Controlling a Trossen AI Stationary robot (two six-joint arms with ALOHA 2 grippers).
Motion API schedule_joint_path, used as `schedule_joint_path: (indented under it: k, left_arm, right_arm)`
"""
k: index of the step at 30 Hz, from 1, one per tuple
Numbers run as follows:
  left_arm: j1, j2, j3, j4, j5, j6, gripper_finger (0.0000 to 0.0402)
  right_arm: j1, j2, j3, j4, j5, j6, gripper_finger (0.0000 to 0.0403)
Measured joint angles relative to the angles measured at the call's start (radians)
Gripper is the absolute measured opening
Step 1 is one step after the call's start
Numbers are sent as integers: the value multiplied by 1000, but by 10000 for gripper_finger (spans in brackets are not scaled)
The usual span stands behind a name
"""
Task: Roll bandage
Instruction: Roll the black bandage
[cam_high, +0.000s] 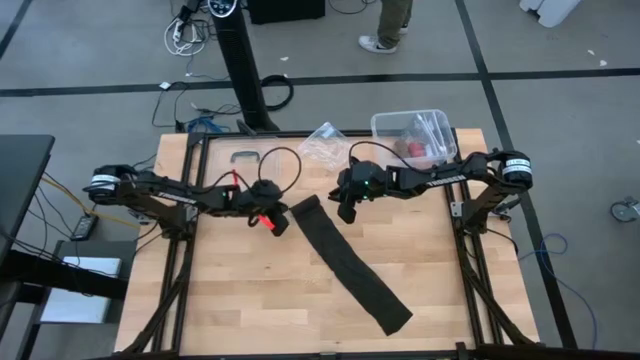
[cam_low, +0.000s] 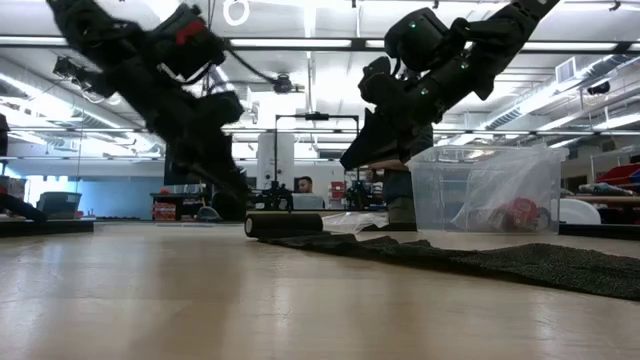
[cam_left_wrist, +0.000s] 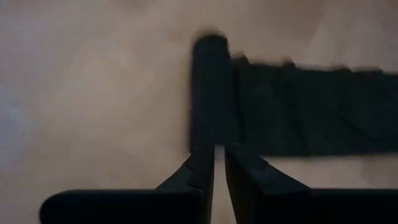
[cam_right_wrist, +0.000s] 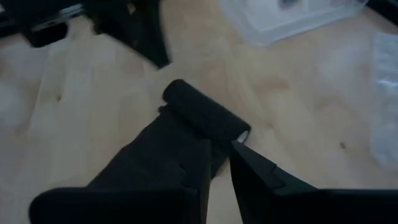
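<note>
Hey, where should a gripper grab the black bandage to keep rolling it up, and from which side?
Probably at the small rolled end of the bandage, which has only a turn or so wound. Come from above, one gripper at each open end of the roll: the left gripper and right gripper already flank it. The rest lies flat and unrolled across the table, offering nothing to pinch.

The bandage (cam_high: 348, 266) is matt black ribbed cloth on a smooth pale wood table (cam_high: 250, 300), beside a clear glossy plastic box (cam_high: 415, 136).

One bandage (cam_high: 350, 264), one plastic box (cam_high: 432, 122), one wrapper (cam_high: 325, 143), two arms.
</note>
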Motion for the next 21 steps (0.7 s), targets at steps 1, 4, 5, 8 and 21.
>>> schedule_joint_path:
  k: [1, 4, 5, 8, 21]
  left_arm:
    - [-5, 0, -24, 33, 16, -25, 46]
    - [-10, 0, -79, 125, -1, -88, 46]
    - [-9, 0, -92, 129, -26, -99, 46]
    - [14, 0, -101, 133, -101, -52, 46]
    - [270, 122, 0, 136, 167, 220, 27]
  right_arm:
    - [-7, 0, 0, 0, 0, -8, 56]
    - [-25, 0, 0, 12, 0, -37, 27]
    - [-29, 0, 0, 15, 0, -45, 16]
    - [-35, 0, 0, 20, 0, -71, 6]
    - [13, 0, 0, 28, 5, -92, 7]
